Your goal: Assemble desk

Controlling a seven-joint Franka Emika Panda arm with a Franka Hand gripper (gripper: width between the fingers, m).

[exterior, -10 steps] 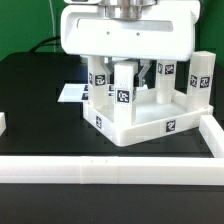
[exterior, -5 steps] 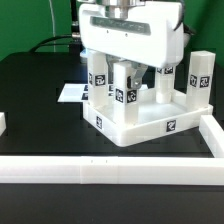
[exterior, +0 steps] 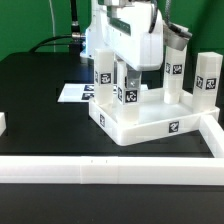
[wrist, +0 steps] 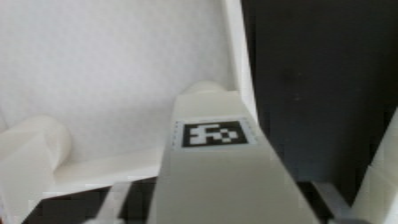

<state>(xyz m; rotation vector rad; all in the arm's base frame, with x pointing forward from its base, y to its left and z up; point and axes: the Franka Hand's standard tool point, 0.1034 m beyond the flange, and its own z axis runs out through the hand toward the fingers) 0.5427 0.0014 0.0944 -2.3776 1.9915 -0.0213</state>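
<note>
The white desk top (exterior: 140,128) lies upside down on the black table with its legs pointing up. Three tagged legs stand at its left (exterior: 103,70), back (exterior: 172,75) and right (exterior: 208,78) corners. My gripper (exterior: 127,62) reaches down from above, turned at an angle, and is shut on the fourth leg (exterior: 125,88), which stands upright at the near corner of the top. In the wrist view this leg (wrist: 217,150) fills the middle between my fingers (wrist: 121,205), its tag facing the camera, with the white desk top (wrist: 107,80) behind it.
A long white border bar (exterior: 100,170) runs along the front, with another piece at the exterior view's right (exterior: 214,132) and a short end at its left edge (exterior: 2,123). The marker board (exterior: 72,93) lies flat just left of the desk top.
My gripper has turned about its vertical axis, and the leg in it has turned with it. The other legs have shifted slightly right with the desk top.
</note>
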